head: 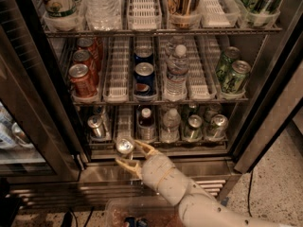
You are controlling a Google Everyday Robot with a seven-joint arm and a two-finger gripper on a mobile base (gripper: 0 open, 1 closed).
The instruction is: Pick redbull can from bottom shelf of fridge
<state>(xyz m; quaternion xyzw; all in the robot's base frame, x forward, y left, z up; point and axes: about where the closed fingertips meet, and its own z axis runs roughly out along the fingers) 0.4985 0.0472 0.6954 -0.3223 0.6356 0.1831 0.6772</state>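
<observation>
The gripper (126, 152), at lower centre, has its fingers (143, 148) closed around the redbull can (124, 146). The can stands just before the front edge of the bottom shelf (180, 144), outside the other cans.

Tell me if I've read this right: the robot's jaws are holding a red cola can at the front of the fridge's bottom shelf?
Wrong can. In the camera view the gripper, at the front of the bottom shelf, has its jaws around the slim silver redbull can. The red cola cans stand on the shelf above, at the left.
</observation>
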